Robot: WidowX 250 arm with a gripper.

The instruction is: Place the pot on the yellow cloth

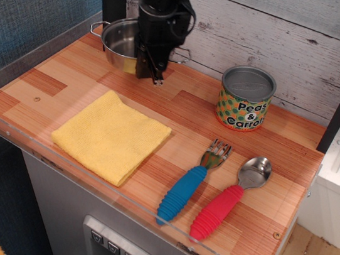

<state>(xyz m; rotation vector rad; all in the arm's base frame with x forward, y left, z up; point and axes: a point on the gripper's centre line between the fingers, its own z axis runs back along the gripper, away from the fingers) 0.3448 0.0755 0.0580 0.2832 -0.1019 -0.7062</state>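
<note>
The shiny steel pot [120,42] with thin wire loop handles hangs in the air above the back left of the wooden table [184,114], tilted slightly. My black gripper [148,69] comes down from above and is shut on the pot's right rim. The pot's underside reflects some yellow. The square pale-yellow cloth [112,135] lies flat at the front left of the table, in front of and below the pot, with nothing on it.
A "Peas & Carrots" tin can [245,99] stands at the back right. A blue-handled fork [190,184] and a red-handled spoon [229,199] lie at the front right. A clear plastic rim [4,133] edges the table. A plank wall stands behind.
</note>
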